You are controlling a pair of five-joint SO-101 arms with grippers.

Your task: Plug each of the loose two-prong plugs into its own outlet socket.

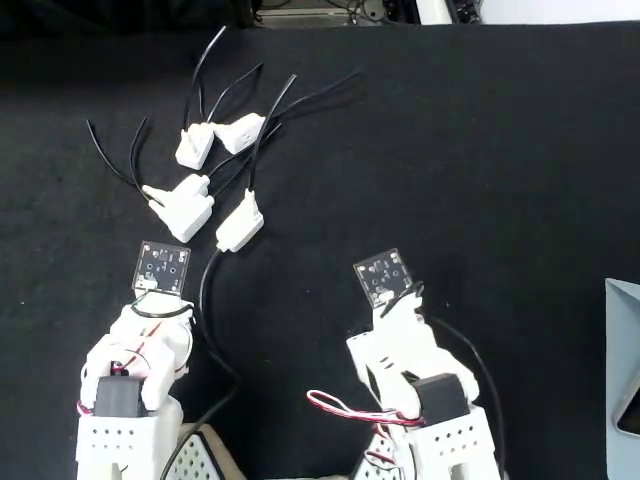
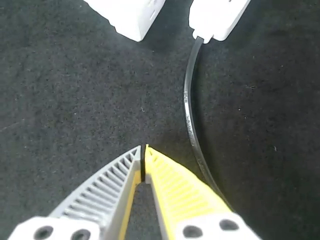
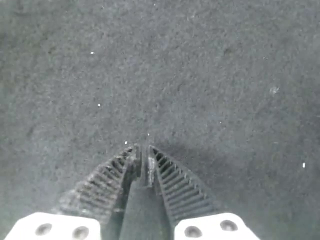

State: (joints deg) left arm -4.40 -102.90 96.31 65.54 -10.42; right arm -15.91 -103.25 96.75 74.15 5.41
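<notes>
Several white plug and socket pieces with black cords lie in a cluster at the table's back left: two small ones (image 1: 195,145) (image 1: 240,132), a larger block (image 1: 183,205) and a long piece (image 1: 240,222). My left arm (image 1: 140,345) sits just in front of this cluster. Its gripper (image 2: 144,151) is shut on nothing above the black cloth, a short way from the block (image 2: 127,15) and the long piece (image 2: 217,17). My right arm (image 1: 410,360) stands to the right of the cluster. Its gripper (image 3: 143,150) is shut and empty over bare cloth.
A black cord (image 2: 190,115) runs from the long piece back between the arms' bases (image 1: 208,330), close beside my left gripper. A grey-blue object (image 1: 625,365) stands at the right edge. Bare black cloth (image 1: 480,150) covers the right half of the table.
</notes>
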